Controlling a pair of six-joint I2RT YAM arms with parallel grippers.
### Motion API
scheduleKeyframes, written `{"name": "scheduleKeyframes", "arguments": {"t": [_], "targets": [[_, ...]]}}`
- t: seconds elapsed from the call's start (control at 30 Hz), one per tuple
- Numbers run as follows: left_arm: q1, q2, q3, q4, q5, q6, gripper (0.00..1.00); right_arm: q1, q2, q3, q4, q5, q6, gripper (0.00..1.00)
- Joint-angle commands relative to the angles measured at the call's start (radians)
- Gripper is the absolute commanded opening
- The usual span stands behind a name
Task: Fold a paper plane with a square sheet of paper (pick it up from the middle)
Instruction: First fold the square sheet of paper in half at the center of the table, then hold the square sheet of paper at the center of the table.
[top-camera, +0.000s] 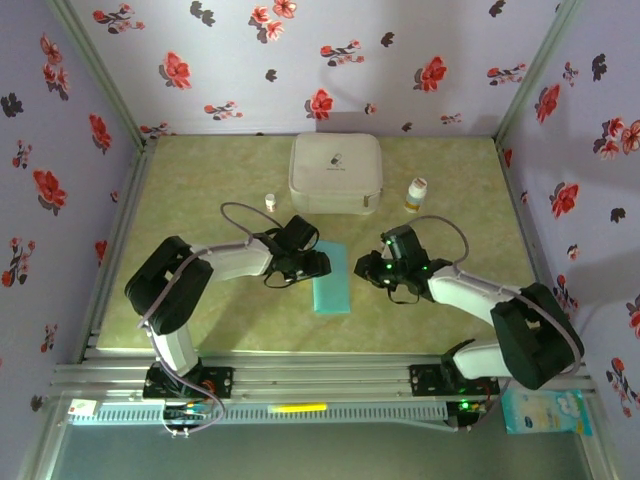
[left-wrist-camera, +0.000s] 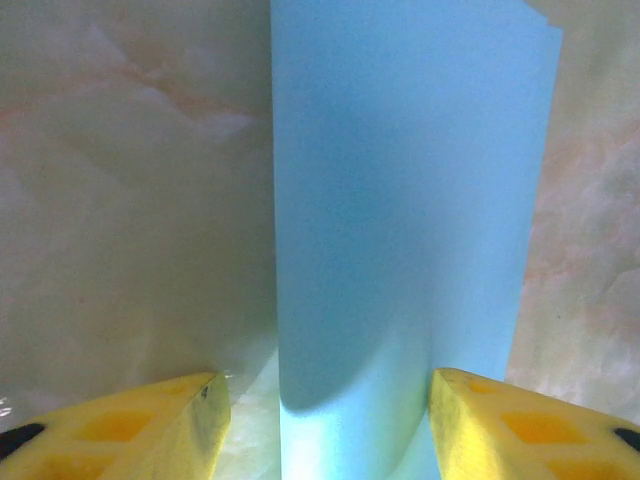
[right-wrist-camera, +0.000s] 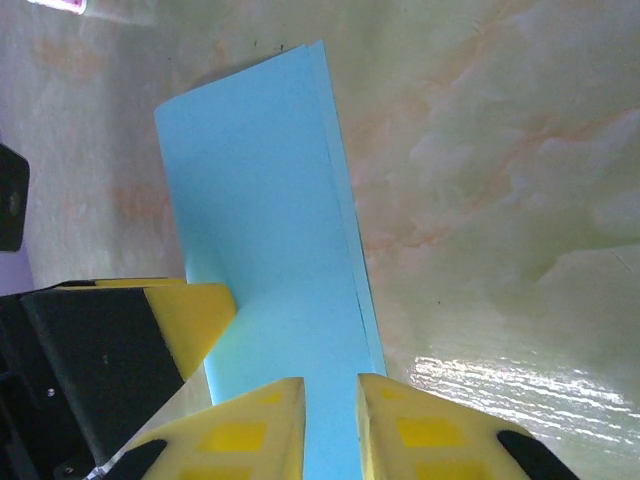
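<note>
The square sheet of paper (top-camera: 332, 280) is light blue-teal and lies on the table, doubled over into a long rectangle. No paper plane is in view. My left gripper (top-camera: 318, 264) is at the sheet's left side. In the left wrist view it (left-wrist-camera: 330, 392) is open, and the sheet's rounded fold (left-wrist-camera: 400, 200) rises between its yellow fingers. My right gripper (top-camera: 368, 268) is at the sheet's right side. In the right wrist view its fingers (right-wrist-camera: 330, 385) stand over the paper (right-wrist-camera: 270, 200) with a narrow gap and nothing between them. The sheet's two loose edges run under its right finger.
A white rounded case (top-camera: 335, 172) stands at the back middle. A small white bottle (top-camera: 270, 201) is to its left and a yellow-labelled bottle (top-camera: 416, 193) to its right. Flowered walls close three sides. A yellow finger of the left gripper (right-wrist-camera: 195, 310) touches the paper's left edge.
</note>
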Motion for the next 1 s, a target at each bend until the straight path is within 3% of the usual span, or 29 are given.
{"name": "scheduleKeyframes", "arguments": {"t": [0.0, 0.27, 0.67, 0.97], "targets": [[0.007, 0.077, -0.002, -0.005, -0.036, 0.020, 0.57, 0.011, 0.013, 0.019, 0.010, 0.015, -0.003, 0.19], [0.008, 0.111, 0.011, -0.015, -0.024, 0.017, 0.57, 0.029, 0.086, 0.036, 0.059, -0.016, 0.001, 0.08], [0.007, 0.124, 0.026, -0.055, -0.026, 0.051, 0.56, 0.028, 0.039, 0.028, -0.014, 0.106, 0.001, 0.09], [0.007, 0.145, 0.029, -0.065, -0.051, 0.044, 0.57, 0.028, -0.003, 0.015, -0.031, 0.119, 0.000, 0.09]]}}
